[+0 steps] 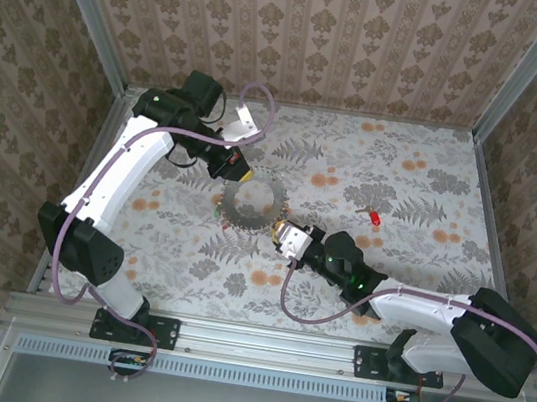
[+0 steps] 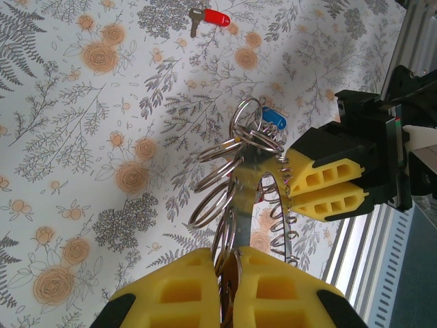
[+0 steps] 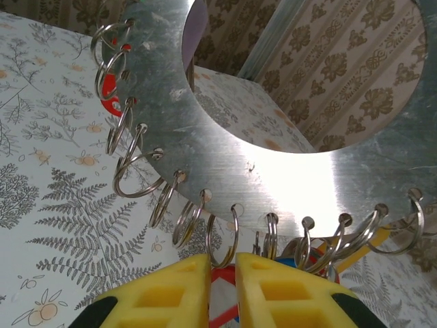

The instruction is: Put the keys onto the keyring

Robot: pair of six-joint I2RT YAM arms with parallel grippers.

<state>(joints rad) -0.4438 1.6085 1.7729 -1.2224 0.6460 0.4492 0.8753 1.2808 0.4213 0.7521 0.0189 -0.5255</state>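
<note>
Left gripper (image 2: 227, 254): yellow fingers closed tight on the edge of the keyring (image 3: 259, 164). The keyring is a flat silver metal disc with a big centre hole and wire split rings (image 3: 133, 171) hung through holes along its rim. It is held tilted over the table.

Right gripper (image 3: 223, 263): yellow fingers nearly together with a narrow gap, up against the opposite rim. One split ring (image 3: 224, 236) hangs into that gap, and I can't tell if it's pinched.

Small metal key with the blue oblong tag (image 2: 274, 118): in among the rings at the disc's far end, just beyond the right fingers. Threaded or not, can't tell.

Small metal key with the red oblong tag (image 2: 208, 18): flat on the floral-print tabletop (image 2: 68, 137), well apart from the disc and both grippers.
</note>
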